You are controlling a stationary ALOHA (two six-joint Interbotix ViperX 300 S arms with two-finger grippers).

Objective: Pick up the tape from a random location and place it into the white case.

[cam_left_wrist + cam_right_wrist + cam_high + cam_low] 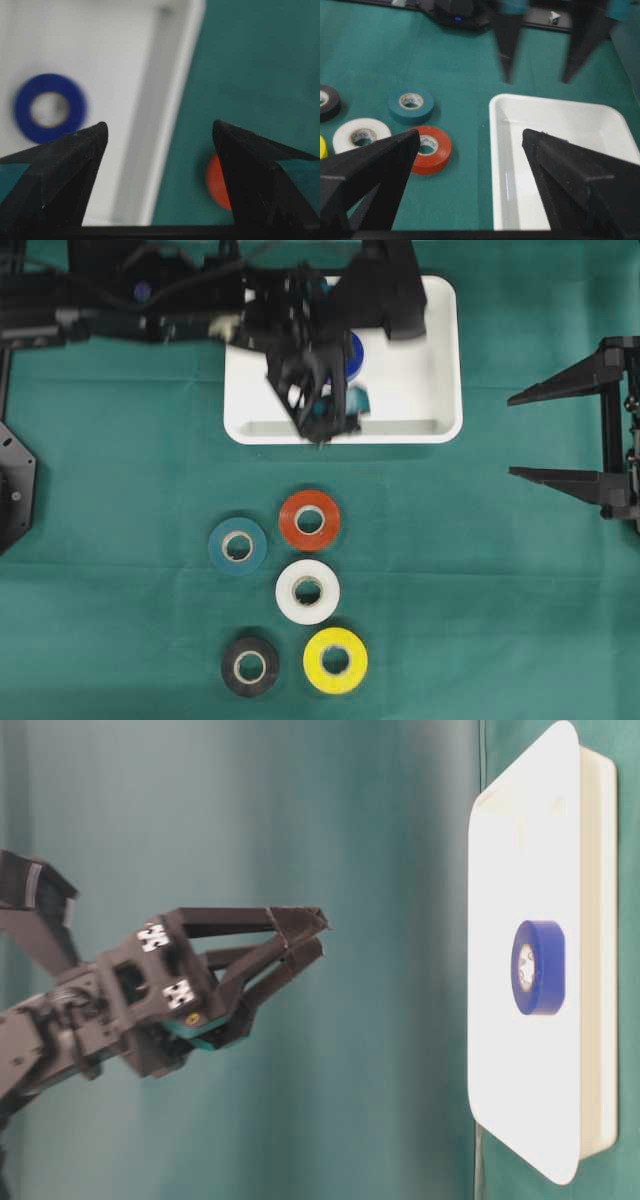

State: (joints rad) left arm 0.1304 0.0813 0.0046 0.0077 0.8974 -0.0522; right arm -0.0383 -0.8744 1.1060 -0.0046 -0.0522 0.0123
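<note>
While spread across the green cloth surface, five loose rolls nearest: yellow tape roll, black tape roll, white tape roll, teal tape roll, red tape roll; beyond, shallow rectangular white plastic case holding blue tape roll flat on its floor; above it, left claw released, empty; right claw spread wide, empty, off to the side.

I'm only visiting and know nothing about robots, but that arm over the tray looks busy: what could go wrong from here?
The open left gripper hangs above the white case, where a blue tape already lies; a low swing might nudge it.

The red tape, teal tape and white tape sit close together, so picking up one could push its neighbour.
</note>
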